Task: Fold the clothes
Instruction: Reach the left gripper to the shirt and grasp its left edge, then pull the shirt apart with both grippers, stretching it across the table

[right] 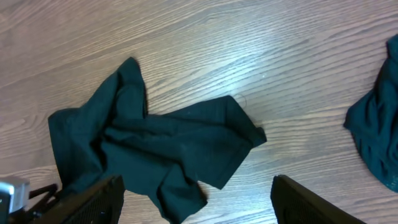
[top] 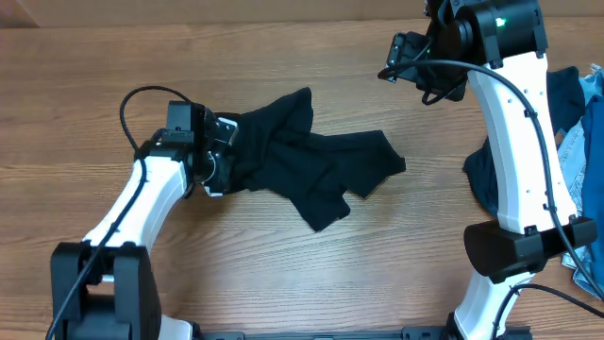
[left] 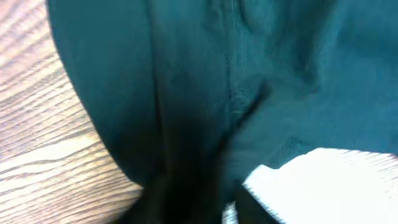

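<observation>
Wooden tabletop [top: 283, 274] holds the soft, floppy shirt [top: 302, 161] bunched in the middle; left pincer [top: 226, 153] is at its left edge, grip hard to tell, right pincer [right: 196, 202] wide and empty; best grab a corner.

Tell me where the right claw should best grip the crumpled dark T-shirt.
Probably the T-shirt by its flat right corner, from the right: that corner lies thin on the table, clear of the bunched middle; left claw is at the opposite edge.
</observation>
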Controlling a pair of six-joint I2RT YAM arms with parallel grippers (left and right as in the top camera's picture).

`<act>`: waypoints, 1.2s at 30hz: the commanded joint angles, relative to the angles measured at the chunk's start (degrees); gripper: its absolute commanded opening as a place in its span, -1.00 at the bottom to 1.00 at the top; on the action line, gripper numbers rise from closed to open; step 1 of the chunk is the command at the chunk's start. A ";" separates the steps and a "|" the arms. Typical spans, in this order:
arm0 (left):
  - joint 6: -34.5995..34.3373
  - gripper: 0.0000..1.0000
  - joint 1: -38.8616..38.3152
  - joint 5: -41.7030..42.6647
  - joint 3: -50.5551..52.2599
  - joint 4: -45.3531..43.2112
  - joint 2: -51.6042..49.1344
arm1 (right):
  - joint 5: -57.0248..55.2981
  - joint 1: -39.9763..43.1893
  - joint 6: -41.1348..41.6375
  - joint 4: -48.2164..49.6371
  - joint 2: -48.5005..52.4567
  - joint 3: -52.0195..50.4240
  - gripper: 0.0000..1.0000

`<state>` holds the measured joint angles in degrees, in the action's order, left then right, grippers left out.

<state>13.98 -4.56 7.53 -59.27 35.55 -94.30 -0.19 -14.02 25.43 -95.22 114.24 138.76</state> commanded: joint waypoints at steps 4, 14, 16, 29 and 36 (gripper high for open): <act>-1.07 -0.92 -0.72 -2.84 -13.31 10.27 4.15 | -0.33 -0.04 -0.44 -0.31 -1.33 1.09 0.58; -8.46 -0.92 -0.68 -18.47 -41.51 23.32 11.28 | -1.51 -0.04 -7.72 -1.51 1.51 -1.68 0.70; -8.46 -0.92 -0.68 -19.76 -41.51 23.56 11.23 | 2.75 -0.04 -10.27 0.42 2.19 -6.95 0.68; -8.90 -0.92 -0.72 -19.56 -50.90 24.24 11.74 | 27.30 -0.63 -20.96 28.81 2.27 -44.04 0.64; -10.12 -0.92 -0.74 -19.47 -51.15 24.87 11.74 | 27.26 -5.51 -17.16 40.65 2.60 -53.02 0.64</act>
<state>5.87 -5.08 -11.40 -108.49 60.90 -83.79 26.02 -17.91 5.67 -57.25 116.95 87.83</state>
